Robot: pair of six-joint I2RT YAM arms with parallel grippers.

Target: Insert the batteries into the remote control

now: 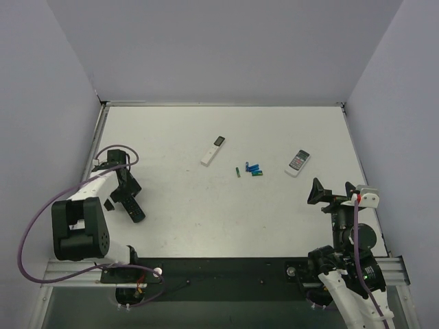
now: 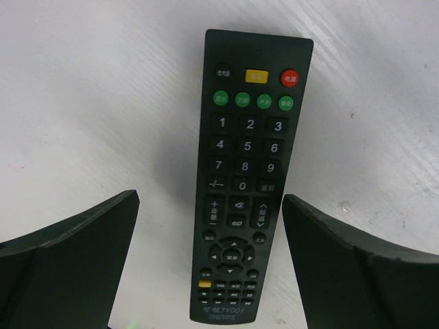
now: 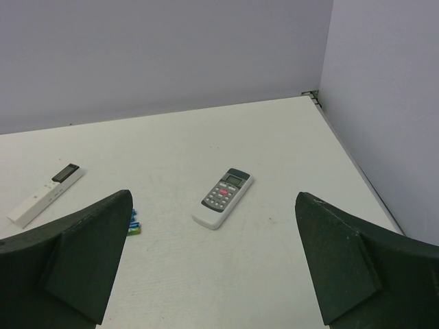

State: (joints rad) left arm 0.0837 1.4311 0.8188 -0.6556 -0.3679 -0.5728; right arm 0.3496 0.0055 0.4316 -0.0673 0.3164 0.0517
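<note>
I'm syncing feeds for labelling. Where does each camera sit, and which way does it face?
Top external: above, behind the bases, looking down on the table; left gripper and right gripper show.
Left wrist: looks down on the black remote, between its own open fingers.
Right wrist: looks forward to the short white remote; its own open fingers show.
Shared: top and right wrist see that white remote.

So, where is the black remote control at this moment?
In the top view the remote control lies on the table's left side, beneath the open left gripper; the left wrist view shows it face up.
</note>
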